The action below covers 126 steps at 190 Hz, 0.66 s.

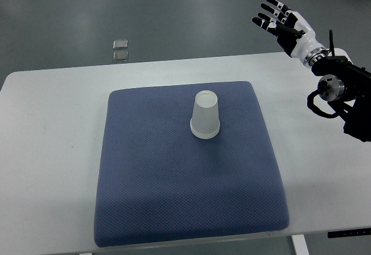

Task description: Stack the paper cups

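Nearest the camera runs the front edge of the white table (52, 208), far below and to the left of where I am. My right hand (282, 18) is raised off the table's far right corner, fingers spread and holding nothing, the forearm trailing back toward the right edge. Down and to my left, well apart from the hand, sits the paper cup (205, 115), upside down, rim flat on the blue mat (151, 185); I judge it a finished stack or a lone cup, and cannot tell which. So the step looks done or between picks. Any next reach means swinging down-left across open mat, with nothing in the way. Beyond the table's far edge, two small grey squares (121, 50) lie on the floor.
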Motion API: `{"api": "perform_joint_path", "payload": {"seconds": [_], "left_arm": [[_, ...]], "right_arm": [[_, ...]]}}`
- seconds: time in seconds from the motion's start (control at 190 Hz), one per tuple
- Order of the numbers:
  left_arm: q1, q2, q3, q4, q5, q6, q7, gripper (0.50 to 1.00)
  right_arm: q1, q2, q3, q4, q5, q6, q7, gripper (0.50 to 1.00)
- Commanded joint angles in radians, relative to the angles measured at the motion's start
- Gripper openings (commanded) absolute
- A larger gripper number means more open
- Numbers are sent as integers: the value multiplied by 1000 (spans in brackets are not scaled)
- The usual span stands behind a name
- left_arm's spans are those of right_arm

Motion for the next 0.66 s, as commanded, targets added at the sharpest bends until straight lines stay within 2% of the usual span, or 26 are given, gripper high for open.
{"api": "perform_joint_path", "payload": {"seconds": [0.0,0.231,0.656], "left_arm": [[0,0,0,0,0,0,0,1000],[0,0,0,0,0,0,0,1000],[0,0,0,-3,0,0,0,1000]], "right_arm": [[-8,1,12,2,93,-1,0,903],[-28,43,2,1,86,-8,6,903],[-58,54,12,1,82,-8,15,903]]}}
